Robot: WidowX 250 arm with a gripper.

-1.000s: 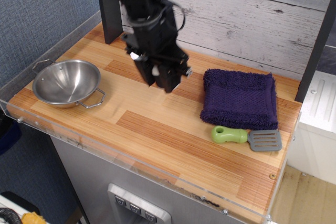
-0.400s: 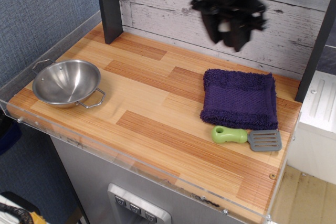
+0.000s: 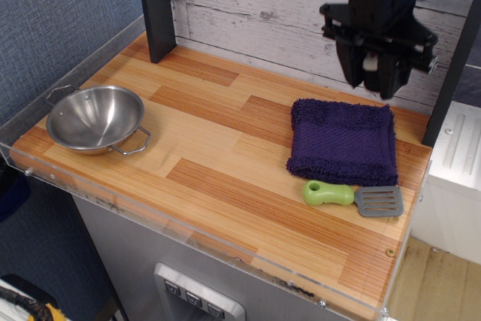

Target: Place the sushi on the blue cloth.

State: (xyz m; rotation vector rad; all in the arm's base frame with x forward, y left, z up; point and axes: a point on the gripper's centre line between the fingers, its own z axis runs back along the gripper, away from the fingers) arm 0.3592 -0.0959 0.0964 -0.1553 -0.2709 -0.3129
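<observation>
One gripper [image 3: 378, 73] above far edge of blue cloth [image 3: 343, 143]; whitish bit between jaws, possibly sushi [image 3: 370, 60] (orientation unreadable); jaw state: cannot tell; one bowl [image 3: 95, 118] left; one spatula [image 3: 353, 197] touching cloth's near edge.

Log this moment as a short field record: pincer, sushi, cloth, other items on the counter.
pincer: raised above the rear edge of the blue cloth; something white shows between its fingers
sushi: not clearly visible; none on the cloth or counter
blue cloth: flat at right rear of the wooden counter, nothing on it
spatula: lying just in front of the cloth, green handle pointing left
metal bowl: at left, empty
</observation>
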